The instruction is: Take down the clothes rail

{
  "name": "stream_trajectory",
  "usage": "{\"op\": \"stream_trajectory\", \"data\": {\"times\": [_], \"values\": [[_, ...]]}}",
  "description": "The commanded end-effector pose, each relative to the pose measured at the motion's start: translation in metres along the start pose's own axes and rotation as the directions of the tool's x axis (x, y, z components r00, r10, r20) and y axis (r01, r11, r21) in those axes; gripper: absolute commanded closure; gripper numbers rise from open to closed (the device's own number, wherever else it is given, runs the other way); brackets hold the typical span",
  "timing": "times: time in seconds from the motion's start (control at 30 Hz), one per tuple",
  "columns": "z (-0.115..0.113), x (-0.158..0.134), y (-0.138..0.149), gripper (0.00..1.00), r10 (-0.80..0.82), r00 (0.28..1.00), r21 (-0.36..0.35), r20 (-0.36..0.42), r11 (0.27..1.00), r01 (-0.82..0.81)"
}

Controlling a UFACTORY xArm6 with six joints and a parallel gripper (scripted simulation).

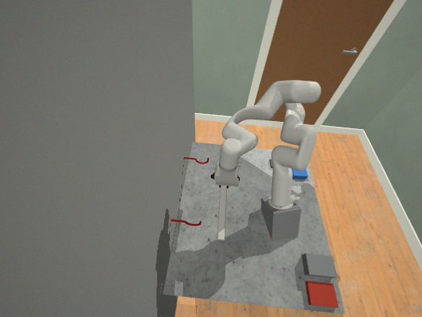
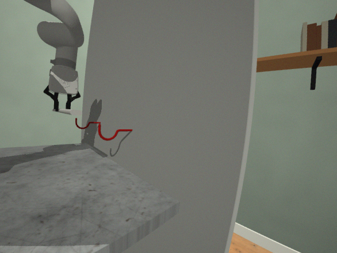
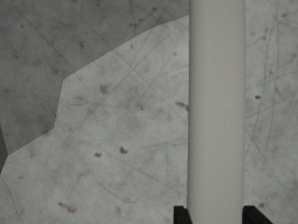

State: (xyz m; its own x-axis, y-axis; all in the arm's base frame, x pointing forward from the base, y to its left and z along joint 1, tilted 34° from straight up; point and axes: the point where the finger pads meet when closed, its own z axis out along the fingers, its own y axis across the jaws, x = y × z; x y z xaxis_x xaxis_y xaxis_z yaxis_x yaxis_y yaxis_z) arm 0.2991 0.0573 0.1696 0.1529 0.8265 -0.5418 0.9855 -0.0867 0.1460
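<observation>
The rail (image 1: 222, 212) is hanging in the gripper (image 1: 227, 184) above the worktop (image 1: 248, 266), running alongside the wall edge, out from both hooks (image 1: 196, 160) (image 1: 186, 222). A tray (image 1: 321, 293) is sitting at one corner.
</observation>
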Motion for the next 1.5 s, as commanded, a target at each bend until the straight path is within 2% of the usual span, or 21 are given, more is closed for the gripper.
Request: {"op": "stream_trajectory", "data": {"times": [0.0, 0.47, 1.47], "values": [[-0.002, -0.001, -0.003, 1.0, 0.001, 1.0, -0.003, -0.003, 1.0, -0.001], [-0.002, -0.001, -0.003, 1.0, 0.001, 1.0, -0.003, -0.003, 1.0, -0.001], [0.041, -0.001, -0.003, 1.0, 0.001, 1.0, -0.003, -0.003, 1.0, -0.001]]}}
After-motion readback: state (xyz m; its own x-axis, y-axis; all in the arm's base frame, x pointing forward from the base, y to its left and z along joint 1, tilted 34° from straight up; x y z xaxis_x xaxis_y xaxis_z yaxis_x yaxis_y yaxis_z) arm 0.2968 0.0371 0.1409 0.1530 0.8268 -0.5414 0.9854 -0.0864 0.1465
